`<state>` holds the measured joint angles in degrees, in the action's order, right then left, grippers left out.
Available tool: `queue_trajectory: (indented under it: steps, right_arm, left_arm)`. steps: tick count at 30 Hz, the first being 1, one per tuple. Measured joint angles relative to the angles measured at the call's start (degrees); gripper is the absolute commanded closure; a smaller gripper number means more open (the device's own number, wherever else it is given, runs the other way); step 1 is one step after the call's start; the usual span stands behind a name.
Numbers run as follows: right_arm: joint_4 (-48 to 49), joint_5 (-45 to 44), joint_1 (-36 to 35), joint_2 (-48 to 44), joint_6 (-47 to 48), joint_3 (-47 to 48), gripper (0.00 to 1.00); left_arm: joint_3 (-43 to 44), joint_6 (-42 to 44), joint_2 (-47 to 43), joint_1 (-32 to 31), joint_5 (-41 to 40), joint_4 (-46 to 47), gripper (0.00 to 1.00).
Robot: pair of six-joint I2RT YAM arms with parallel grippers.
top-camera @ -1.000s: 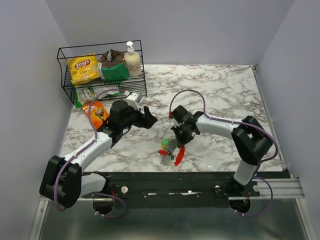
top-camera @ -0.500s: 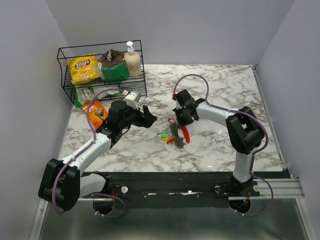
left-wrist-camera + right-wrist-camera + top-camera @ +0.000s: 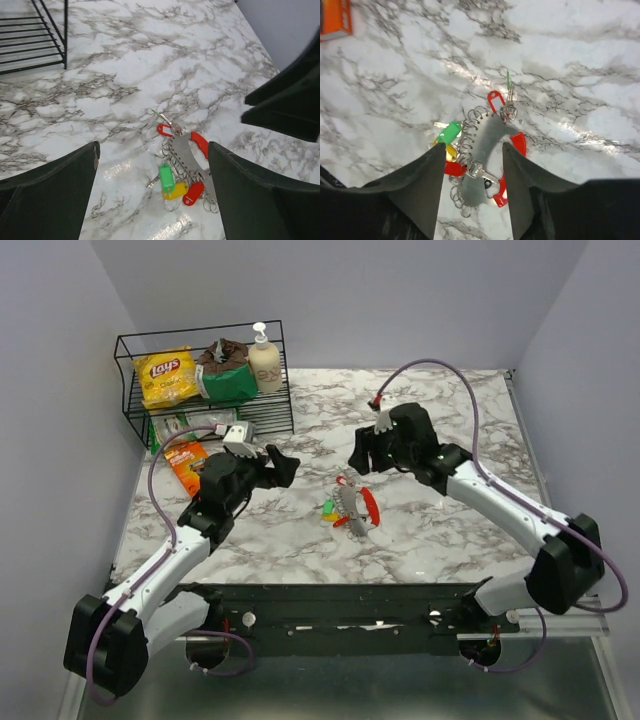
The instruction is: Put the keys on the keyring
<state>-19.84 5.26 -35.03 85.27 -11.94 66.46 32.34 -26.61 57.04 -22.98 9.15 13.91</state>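
Lying flat on the marble table (image 3: 450, 540), btwn both arms, the keyring (image 3: 369, 505) shows its red curve w/ a tangle of silvery rings. Keys (image 3: 175, 190) (green, yellow, red heads) lie along its ringed side and at one end, touching it; threaded or not, can't tell. Right gripper (image 3: 358, 460) hangs near, jaws apart, empty. Left gripper (image 3: 282, 466) sits farther off, spread wide, empty.

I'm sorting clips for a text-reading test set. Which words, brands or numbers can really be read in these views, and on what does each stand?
"Lay's": on the yellow chip bag in the wire rack.
Orange box on the table: print too small to read.
Green packet and pump bottle in the rack: labels too blurred to read.
Coloured key tags: no text can be made out.
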Motion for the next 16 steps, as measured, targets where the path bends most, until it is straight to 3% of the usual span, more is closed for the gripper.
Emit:
queue_trajectory:
  steps: [4, 11, 16]
  right_arm:
    - [6.62, 0.15, 0.00, -10.54, 0.04, -4.33, 0.00]
    - [17.27, -1.05, 0.00, -28.11, 0.02, -14.25, 0.00]
    - [21.59, -2.21, 0.00, -32.24, 0.04, -15.96, 0.00]
  left_arm:
    - [-0.63, -1.95, -2.32, 0.04, -6.67, -0.09, 0.02]
    - [-1.92, -5.18, -5.01, 0.04, -16.57, -0.87, 0.02]
    - [-2.21, -6.67, -5.51, 0.04, -19.30, -1.22, 0.01]
